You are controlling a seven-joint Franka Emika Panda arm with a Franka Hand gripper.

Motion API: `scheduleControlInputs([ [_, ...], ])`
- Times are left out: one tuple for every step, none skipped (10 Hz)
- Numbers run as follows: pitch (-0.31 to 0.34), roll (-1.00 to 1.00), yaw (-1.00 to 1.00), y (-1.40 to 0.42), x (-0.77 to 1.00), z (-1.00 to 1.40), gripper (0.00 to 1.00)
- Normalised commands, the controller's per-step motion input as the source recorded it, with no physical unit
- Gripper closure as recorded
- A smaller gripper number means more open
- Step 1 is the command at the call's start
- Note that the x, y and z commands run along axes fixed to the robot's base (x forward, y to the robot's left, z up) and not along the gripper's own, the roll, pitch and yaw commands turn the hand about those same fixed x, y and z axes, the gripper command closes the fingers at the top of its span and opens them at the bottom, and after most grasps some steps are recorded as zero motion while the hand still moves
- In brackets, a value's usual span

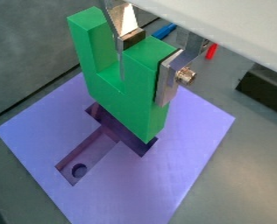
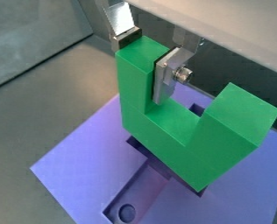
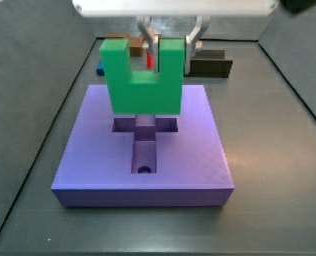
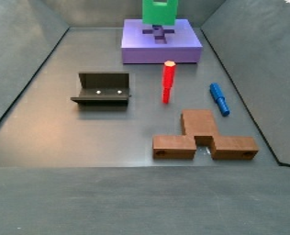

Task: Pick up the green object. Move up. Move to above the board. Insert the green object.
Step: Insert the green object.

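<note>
The green object (image 1: 124, 83) is a chunky U-shaped block, held upright with its prongs up. My gripper (image 1: 149, 59) is shut on one prong, one silver finger in the notch and one on the outer side; this also shows in a wrist view (image 2: 145, 57). The block (image 3: 141, 85) is over the purple-blue board (image 3: 188, 150), its lower end in the air above the cross-shaped recess (image 3: 145, 128). It does not touch the recess floor. In a side view the block (image 4: 161, 9) hangs over the board's (image 4: 184, 50) middle. A round hole (image 1: 74, 171) in the recess arm is uncovered.
A red peg (image 4: 169, 81) stands upright in front of the board. A blue piece (image 4: 218, 99) and brown blocks (image 4: 206, 136) lie beside it. The fixture (image 4: 102, 89) stands on the floor. A dark olive bracket (image 3: 209, 65) sits in front of the board.
</note>
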Motion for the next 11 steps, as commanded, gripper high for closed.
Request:
scheduleControlInputs([
  [-0.057,0.00,0.13,0.00,0.05,-0.40,1.00],
  [-0.044,0.00,0.14,-0.04,0.07,-0.29,1.00],
  [-0.043,0.10,0.08,-0.04,0.18,-0.34,1.00],
  [-0.003,0.18,0.07,-0.14,0.21,-0.22,1.00],
  [0.000,0.31,0.00,-0.30,0.10,-0.09,1.00],
  [0.007,0.36,0.00,-0.26,0.15,-0.05,1.00],
  [0.029,0.39,0.07,-0.18,0.01,-0.09,1.00],
  [0.010,0.35,0.18,-0.02,0.00,-0.09,1.00],
  [0.000,0.27,0.24,0.03,0.00,-0.01,1.00],
  [0.000,0.17,0.34,0.13,0.00,0.00,1.00],
  [0.000,0.09,0.39,0.08,0.00,0.00,1.00],
])
